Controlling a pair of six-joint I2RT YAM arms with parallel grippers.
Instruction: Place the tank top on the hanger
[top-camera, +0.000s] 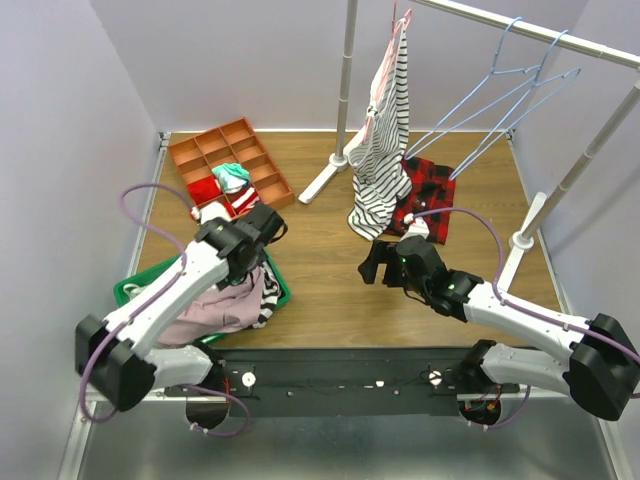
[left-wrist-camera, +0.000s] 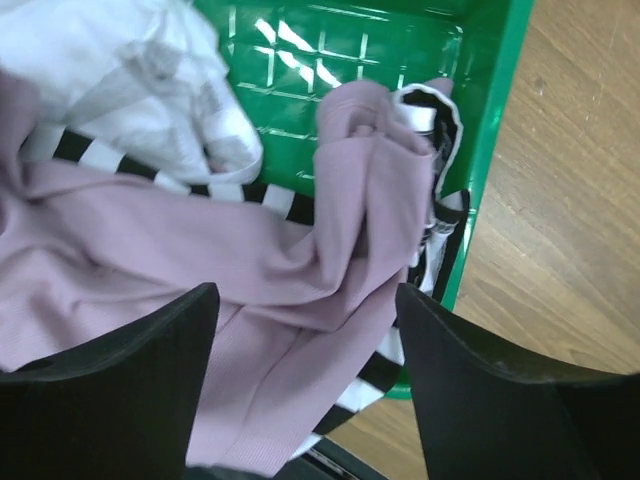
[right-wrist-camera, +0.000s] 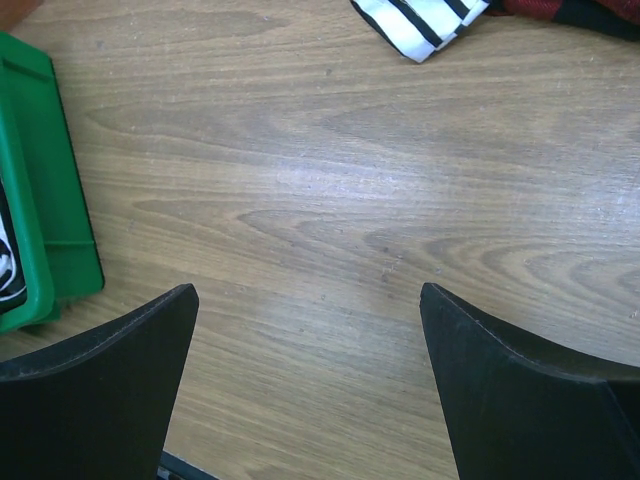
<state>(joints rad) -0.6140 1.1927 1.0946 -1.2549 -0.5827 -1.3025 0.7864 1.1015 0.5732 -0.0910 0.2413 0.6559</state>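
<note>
My left hand (left-wrist-camera: 303, 300) hovers open over the tank top (left-wrist-camera: 170, 250), heaped in the green basket (left-wrist-camera: 492, 140) near left, ready to pinch it. My right hand (right-wrist-camera: 305, 295) hangs open above the worktop (right-wrist-camera: 330, 200). The hanger (top-camera: 472, 118) hangs far right on the rail (top-camera: 520, 28).

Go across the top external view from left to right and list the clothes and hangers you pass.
tank top, heaped in the green basket → striped shirt, hanging from the rail → light-blue hangers, hooked on the rail
</note>
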